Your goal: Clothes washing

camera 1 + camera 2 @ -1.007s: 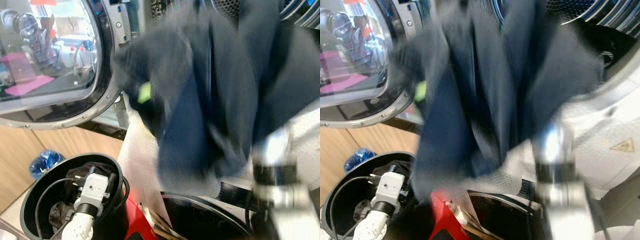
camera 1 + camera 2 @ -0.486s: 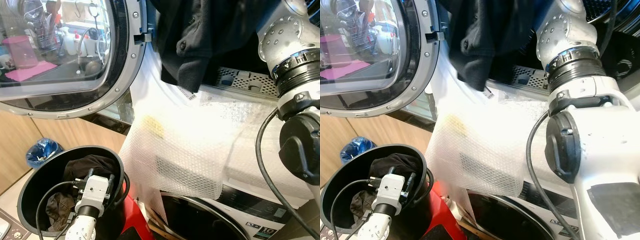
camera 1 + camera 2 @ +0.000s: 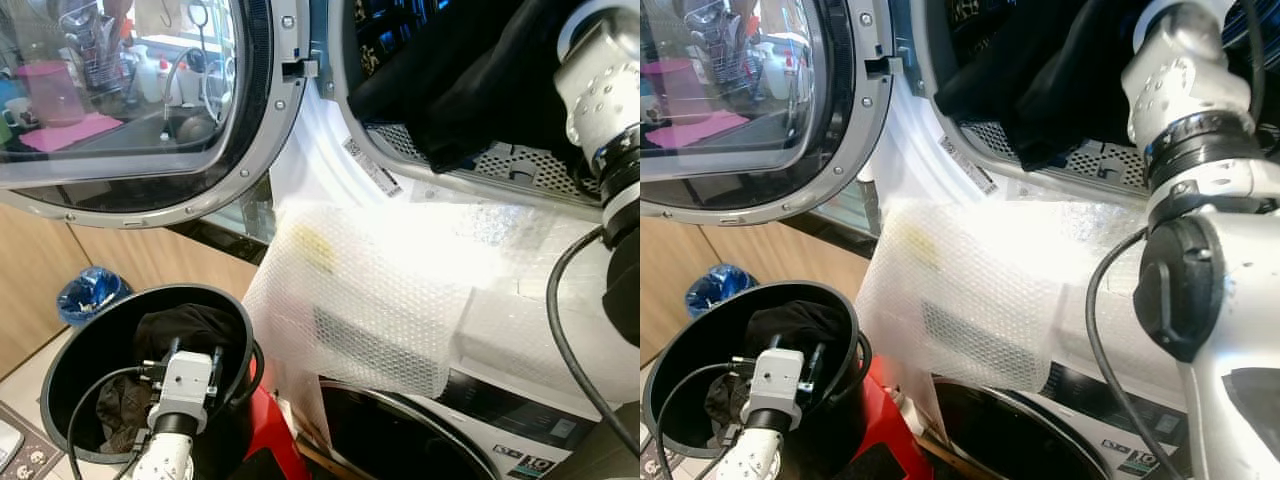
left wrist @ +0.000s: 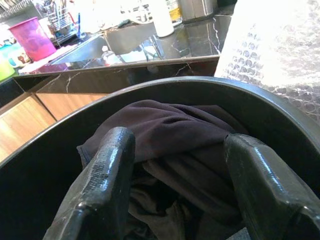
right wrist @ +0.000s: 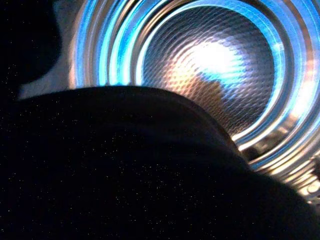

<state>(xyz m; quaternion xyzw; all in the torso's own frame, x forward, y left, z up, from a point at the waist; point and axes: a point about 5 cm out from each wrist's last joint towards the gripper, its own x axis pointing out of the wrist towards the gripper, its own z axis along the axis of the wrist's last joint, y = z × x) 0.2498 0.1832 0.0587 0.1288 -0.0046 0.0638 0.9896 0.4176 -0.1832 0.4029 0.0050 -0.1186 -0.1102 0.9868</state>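
Your right arm reaches up into the washer's open mouth, a dark garment draped over the drum lip beside it. The right pincer itself is hidden past the cloth, so you cannot tell how its fingers stand. The right wrist view adds what the head views lack: the steel drum with its dimpled back wall lit blue, and the dark cloth blocking the lower half of that picture.

Your left gripper hangs inside the black bucket, fingers spread apart, holding nothing, poised just above a dark brownish garment bunched against the bucket's far wall. The head views show its wrist camera and cable down in the bucket.

The round glass door stands swung open at the washer's left edge, a kitchen counter showing through its glass. Bubble wrap hangs over the front of the appliance below. A blue crumpled bag lies by the wooden cabinet front, just beside the bucket. A red object sits between the bucket and the lower machine.
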